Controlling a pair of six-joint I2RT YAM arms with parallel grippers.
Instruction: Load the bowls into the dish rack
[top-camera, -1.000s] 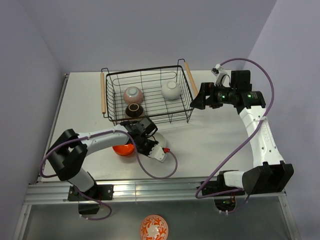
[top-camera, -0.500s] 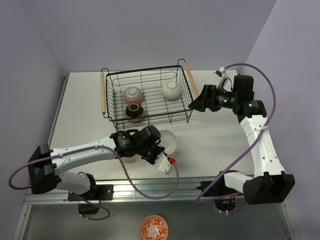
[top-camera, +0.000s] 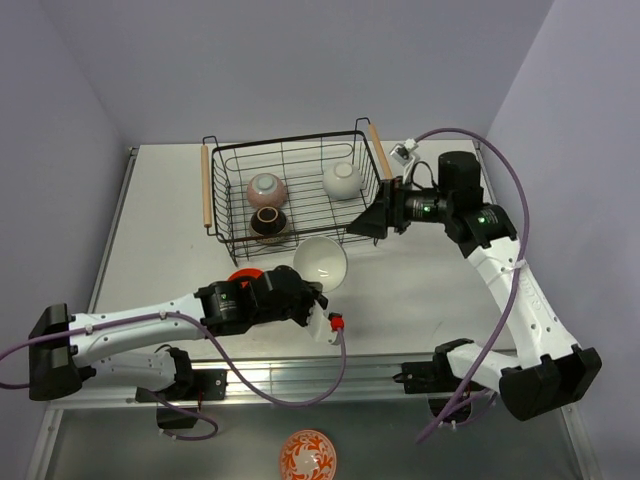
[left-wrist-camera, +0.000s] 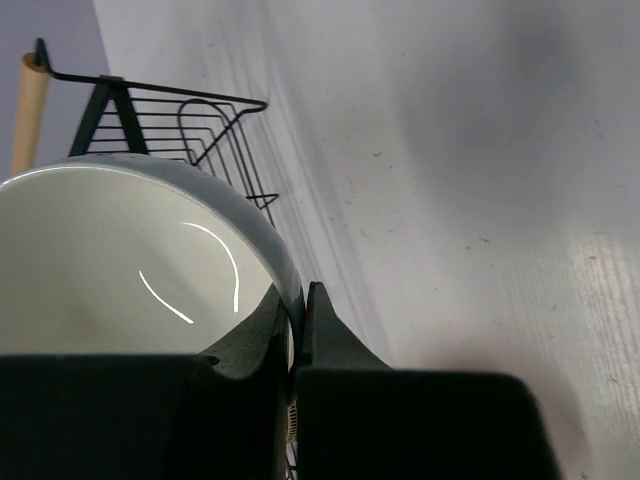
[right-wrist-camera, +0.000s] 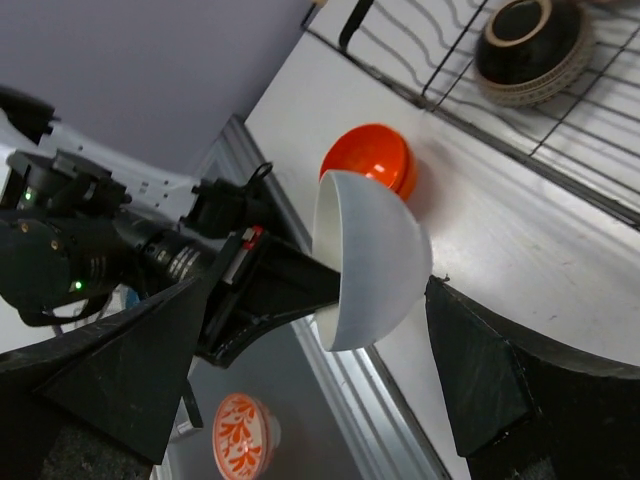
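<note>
**Left gripper** (left-wrist-camera: 297, 318): its two fingers (left-wrist-camera: 335, 335) are clamping the rim of a white bowl (top-camera: 320, 262), one finger inside the wall and one outside.

**White bowl, held:** it is sitting tilted at the left fingertips, its hollow facing up and back toward the wrist. In the right wrist view it is appearing clear of the table (top-camera: 430, 290).

**Orange bowl** (top-camera: 243, 274): it is resting on the table to the left of the left fingers, partly hidden under the left arm in the top view. Whether it is touching the held bowl cannot be told.

**Dish rack** (top-camera: 290, 146): it is standing ahead of the left fingertips, its near wall just past the held bowl. Its end with the wooden handle (top-camera: 378, 150) is lying just beside the right fingers.

**Rack contents:**
- A pinkish bowl (top-camera: 266, 187) and a dark patterned bowl (top-camera: 268, 221) are sitting close together, the dark one nearer the left fingers.
- A second white bowl (top-camera: 342, 179) is sitting nearest the right fingers.

**Right gripper** (top-camera: 366, 224): its fingers are spreading wide and gripping nothing. It is hovering at the rack's near corner and pointing toward the held bowl, which is showing between the two fingers, out ahead of them, in its wrist view.

**Orange-and-white patterned bowl** (top-camera: 308, 455): it is lying beyond the table's near edge, behind both grippers and well apart from them.
</note>
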